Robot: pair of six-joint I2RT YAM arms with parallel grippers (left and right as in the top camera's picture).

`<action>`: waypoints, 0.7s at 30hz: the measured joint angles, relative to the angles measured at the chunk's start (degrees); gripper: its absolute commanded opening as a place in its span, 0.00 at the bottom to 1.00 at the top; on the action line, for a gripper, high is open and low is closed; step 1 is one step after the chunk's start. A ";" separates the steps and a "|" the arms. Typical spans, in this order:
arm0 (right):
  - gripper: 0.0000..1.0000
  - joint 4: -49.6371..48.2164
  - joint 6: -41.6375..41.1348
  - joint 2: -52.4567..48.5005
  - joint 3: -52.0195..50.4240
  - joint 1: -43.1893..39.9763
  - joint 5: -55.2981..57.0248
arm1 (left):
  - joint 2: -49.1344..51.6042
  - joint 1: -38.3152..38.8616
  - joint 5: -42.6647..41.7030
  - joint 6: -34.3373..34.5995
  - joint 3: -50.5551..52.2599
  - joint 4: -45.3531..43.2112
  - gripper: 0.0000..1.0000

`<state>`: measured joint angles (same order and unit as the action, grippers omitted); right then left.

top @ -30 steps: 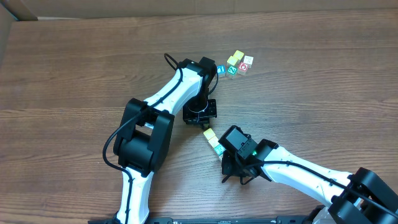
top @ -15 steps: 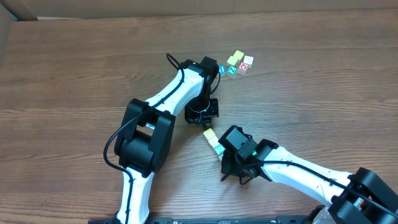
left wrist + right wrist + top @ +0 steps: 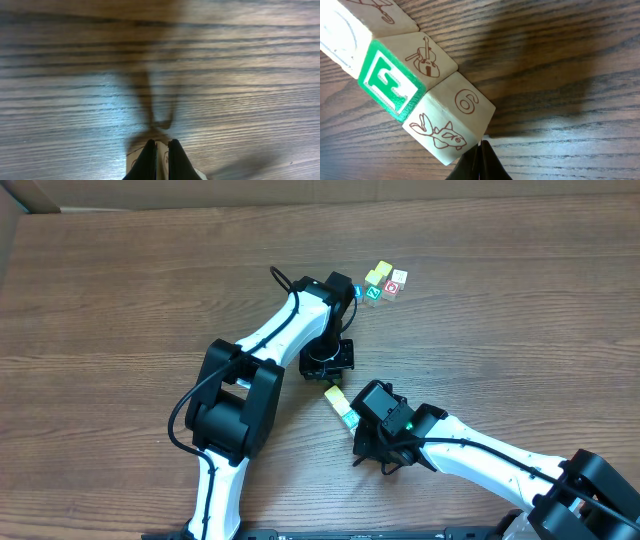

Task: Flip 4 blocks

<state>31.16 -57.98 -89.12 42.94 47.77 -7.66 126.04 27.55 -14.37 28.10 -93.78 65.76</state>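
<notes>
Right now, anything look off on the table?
Nothing spilled or broken. The blocks sit in two groups: a small cluster near the top of the overhead view, and a tight row beside the shut right gripper, lying slantwise to the wood grain.

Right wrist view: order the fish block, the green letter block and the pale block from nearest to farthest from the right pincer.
1. The fish block, just up-left of the shut right pincer.
2. The green letter block, next along the row, further left.
3. The pale block, in the top-left corner, at the row's far end.
</notes>
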 measured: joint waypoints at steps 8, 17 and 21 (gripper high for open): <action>0.04 -0.02 -2.49 0.00 0.00 0.00 -0.85 | 0.00 0.42 1.81 0.02 0.00 -1.07 0.04; 0.04 0.17 -3.13 0.00 0.00 0.00 -0.98 | 0.00 -6.05 3.13 0.07 -0.52 4.96 0.04; 0.04 0.87 -3.21 0.00 0.00 0.00 -0.87 | 0.00 -6.78 3.50 0.02 -0.55 7.98 0.04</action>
<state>32.03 -61.19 -89.12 42.94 47.77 -8.54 126.04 20.78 -10.87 28.12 -94.32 73.73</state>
